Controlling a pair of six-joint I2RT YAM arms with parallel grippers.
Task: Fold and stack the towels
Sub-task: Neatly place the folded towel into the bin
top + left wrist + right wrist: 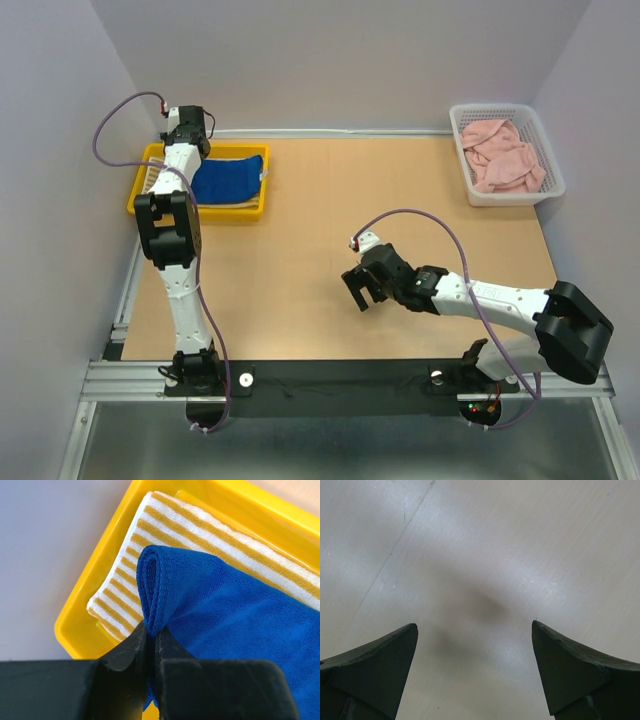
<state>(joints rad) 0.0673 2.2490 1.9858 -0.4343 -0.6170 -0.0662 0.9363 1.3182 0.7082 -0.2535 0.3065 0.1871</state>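
- The left claw is pressed nearly together and pinches the folded edge of the blue towel. In the left wrist view the cloth is squeezed between the two black fingers, and the fold rises above them as a rounded loop.
- The blue towel lies on top of the striped towel, yellow and cream. Both are inside the yellow tray.
- The striped towel lies flat and folded. Its stripes show along the tray wall, beyond the blue cloth.
- In the top view the yellow tray stands at the far left corner of the worktop. The left arm reaches over it and hides part of it.
- The blue towel fills most of the part of the tray that can be seen from above.
- The right claw is spread wide and holds nothing. Between its two dark fingers the right wrist view shows only bare worktop.
- In the top view the right claw is over the middle of the worktop, well apart from the tray and pointing toward the left side.
- A white basket stands at the far right corner. Pink cloth lies crumpled inside it, and I cannot tell how many pieces there are.
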